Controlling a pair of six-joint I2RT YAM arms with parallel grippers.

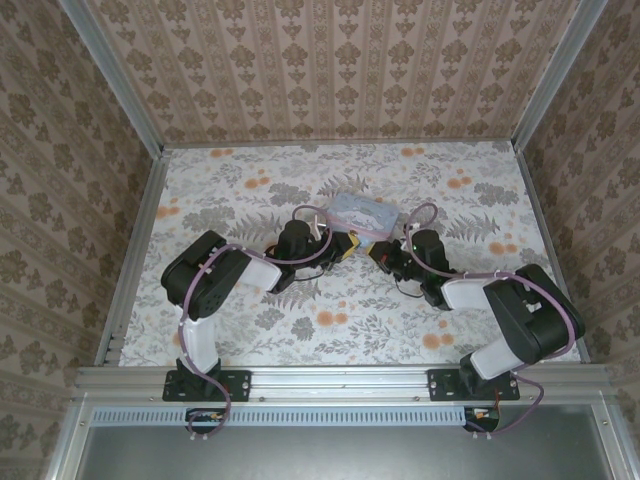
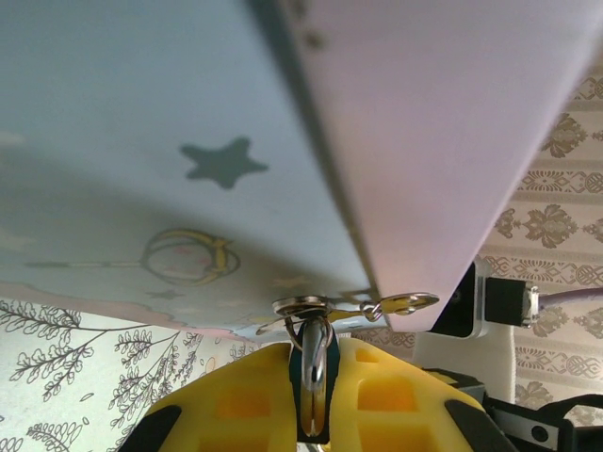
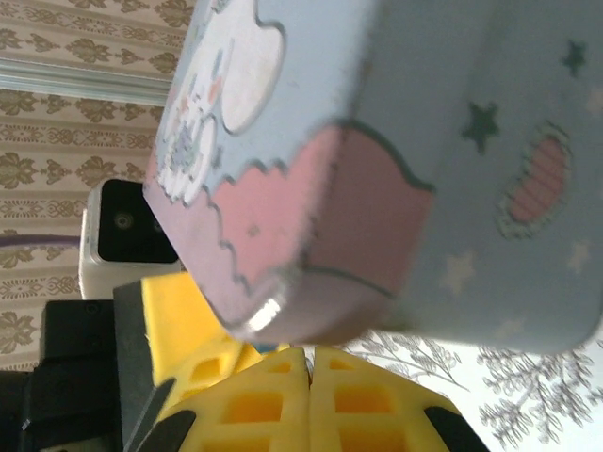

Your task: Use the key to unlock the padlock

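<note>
Left gripper (image 2: 316, 358) pinches the tiny padlock (image 2: 314, 381), likely light, rigid and slick, best held across its flat body.

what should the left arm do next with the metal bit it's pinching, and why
Probably draw the left fingers back from the tin: the ring and small key above the pinched metal piece sit right at the tin's edge, leaving the shut right fingers little room to reach the key.

Blurred tin (image 3: 424, 188) overruns the frame; left fingers (image 2: 236, 405) half-hide a ring (image 2: 316, 363)
</note>
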